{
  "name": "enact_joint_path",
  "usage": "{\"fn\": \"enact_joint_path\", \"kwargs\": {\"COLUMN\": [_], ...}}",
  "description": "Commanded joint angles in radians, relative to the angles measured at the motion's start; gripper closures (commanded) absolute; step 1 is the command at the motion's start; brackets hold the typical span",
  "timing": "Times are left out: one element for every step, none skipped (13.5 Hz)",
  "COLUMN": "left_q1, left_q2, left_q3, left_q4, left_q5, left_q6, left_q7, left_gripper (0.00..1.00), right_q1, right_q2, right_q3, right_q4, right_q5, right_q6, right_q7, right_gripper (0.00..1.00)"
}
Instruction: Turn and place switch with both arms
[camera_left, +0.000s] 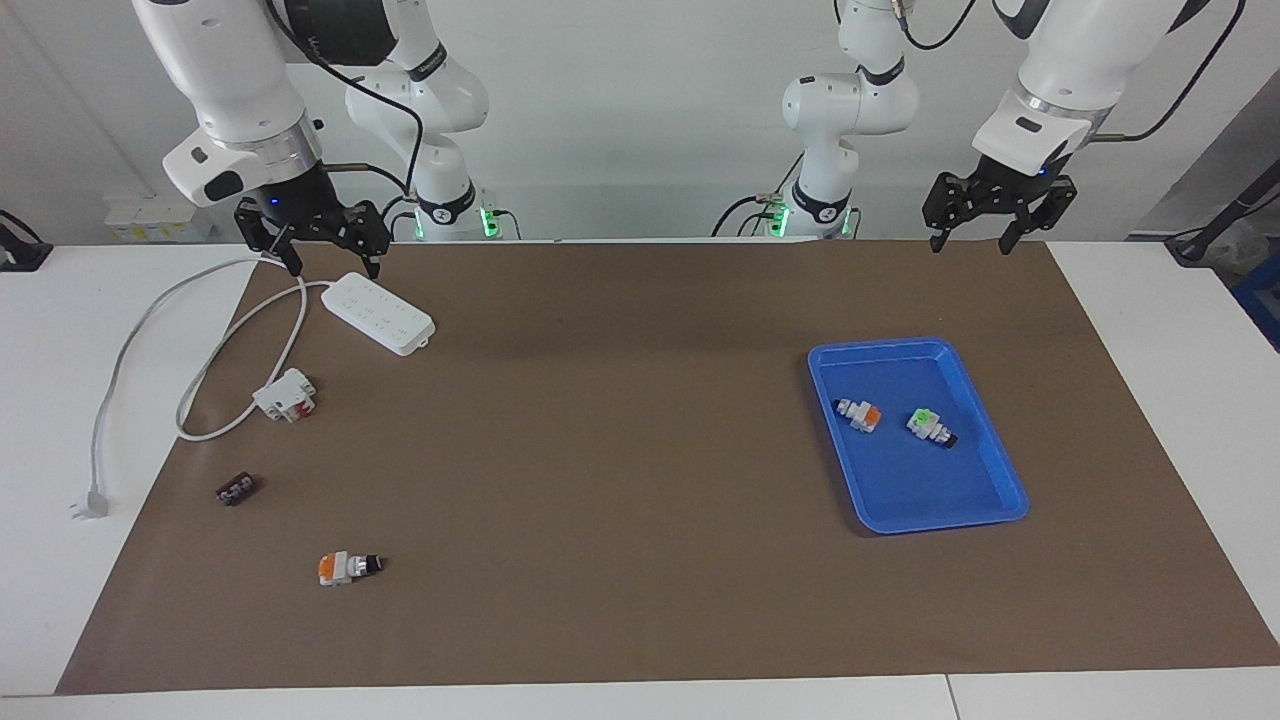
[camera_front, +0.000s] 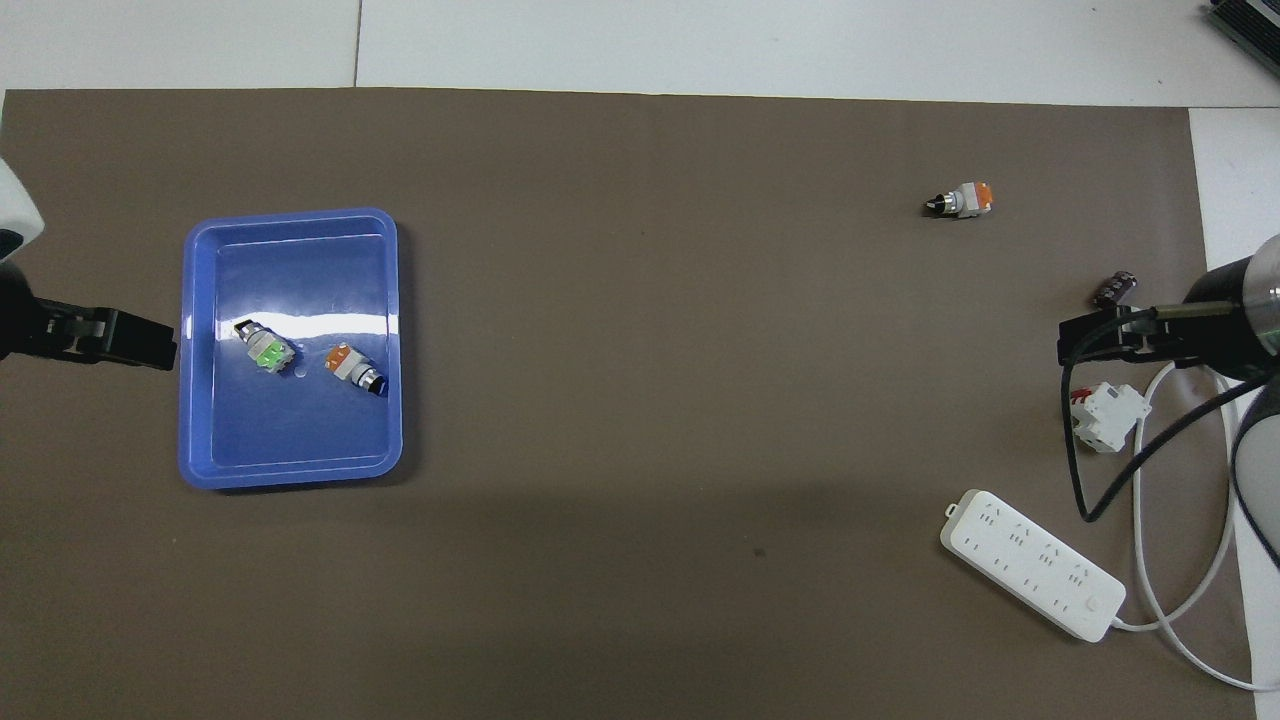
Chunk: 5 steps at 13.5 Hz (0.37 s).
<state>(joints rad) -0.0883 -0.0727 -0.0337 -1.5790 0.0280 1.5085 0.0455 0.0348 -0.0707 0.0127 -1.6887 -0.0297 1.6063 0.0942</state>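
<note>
Two switches lie in the blue tray (camera_left: 920, 520) (camera_front: 290, 475): one shows its green side (camera_left: 930, 425) (camera_front: 262, 348), the other its orange side (camera_left: 858, 413) (camera_front: 350, 365). Another switch (camera_left: 347, 567) (camera_front: 960, 200), orange block and black knob, lies on the brown mat toward the right arm's end. My left gripper (camera_left: 968, 243) (camera_front: 140, 345) hangs high and open, holding nothing, off the tray's side at the left arm's end. The right gripper (camera_left: 333, 265) (camera_front: 1100, 340) waits open and empty above the power strip's cable end.
A white power strip (camera_left: 378, 313) (camera_front: 1035, 563) with a looping cable and plug (camera_left: 90, 503) lies at the right arm's end. Near it are a white-and-red block (camera_left: 285, 394) (camera_front: 1105, 415) and a small black terminal strip (camera_left: 236, 489) (camera_front: 1115, 288).
</note>
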Motion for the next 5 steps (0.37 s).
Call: {"fn": "enact_joint_path", "kwargs": {"left_q1": [0.004, 0.002, 0.002, 0.002, 0.001], "left_q2": [-0.005, -0.005, -0.007, -0.013, -0.018], "left_q3": [0.0, 0.0, 0.0, 0.0, -0.002], "left_q4": [-0.021, -0.022, -0.033, -0.047, -0.053], "left_q5": [0.02, 0.02, 0.018, 0.018, 0.018], "left_q6": [0.057, 0.097, 0.111, 0.113, 0.113], "left_q7": [0.043, 0.033, 0.028, 0.028, 0.027], "left_gripper": [0.0, 0.0, 0.0, 0.0, 0.0], "right_q1": [-0.001, -0.001, -0.003, -0.003, -0.003], "right_q2": [-0.006, -0.004, -0.004, -0.004, -0.004], "right_q3": [0.003, 0.004, 0.003, 0.003, 0.003], "right_q4": [-0.003, -0.003, -0.003, -0.006, -0.005], "right_q5": [-0.007, -0.007, -0.007, -0.007, -0.007], "right_q6": [-0.008, -0.006, -0.002, 0.006, 0.009], "right_q7": [0.007, 0.009, 0.01, 0.013, 0.019], "right_gripper": [0.0, 0.0, 0.0, 0.0, 0.0]}}
